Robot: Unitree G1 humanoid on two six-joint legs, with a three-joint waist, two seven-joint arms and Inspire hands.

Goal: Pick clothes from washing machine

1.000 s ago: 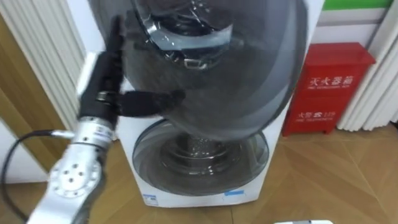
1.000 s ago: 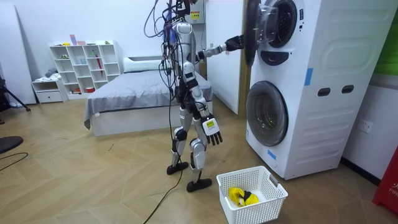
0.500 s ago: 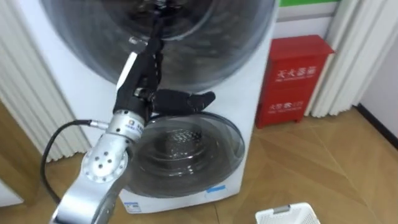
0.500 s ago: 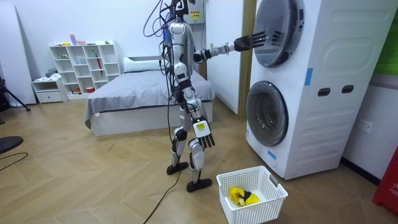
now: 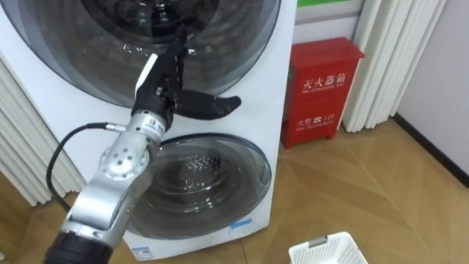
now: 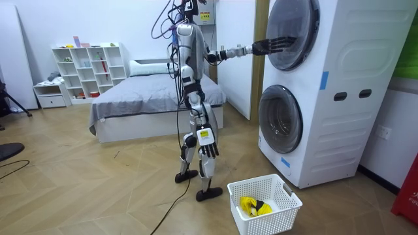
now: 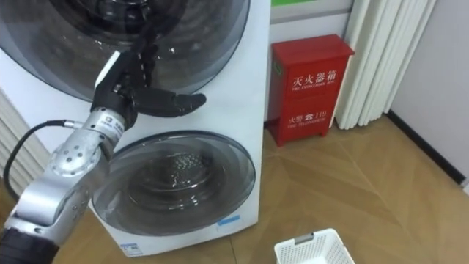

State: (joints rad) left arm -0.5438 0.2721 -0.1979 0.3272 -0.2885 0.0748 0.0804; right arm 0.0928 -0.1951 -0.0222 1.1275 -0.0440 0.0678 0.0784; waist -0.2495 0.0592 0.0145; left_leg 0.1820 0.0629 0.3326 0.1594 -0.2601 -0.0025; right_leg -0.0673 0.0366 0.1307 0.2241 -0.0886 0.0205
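Observation:
The stacked white washing machine (image 6: pixel 339 85) stands before me. My left hand (image 5: pixel 165 92) is open, its straight fingers pressed flat on the glass of the upper round door (image 5: pixel 88 51), the thumb sticking out to the right. In the room view that left hand (image 6: pixel 271 46) rests on the upper door (image 6: pixel 292 36), which lies almost flush with the machine. The lower door (image 5: pixel 194 180) is shut. My right hand (image 6: pixel 207 149) hangs open by my thigh. A yellow garment (image 6: pixel 253 207) lies in the white basket (image 6: pixel 287 205) on the floor.
The basket's rim (image 5: pixel 330 253) shows at the bottom right, in front of the machine. A red cabinet (image 5: pixel 322 92) and white curtains (image 5: pixel 396 59) stand to the right. A bed (image 6: pixel 144 104) and white shelves (image 6: pixel 85 65) are behind me. Wood floor lies around.
The upper door has swung from wide open to nearly shut under my left hand, whose arm has stretched out towards the machine. The eye views have shifted.

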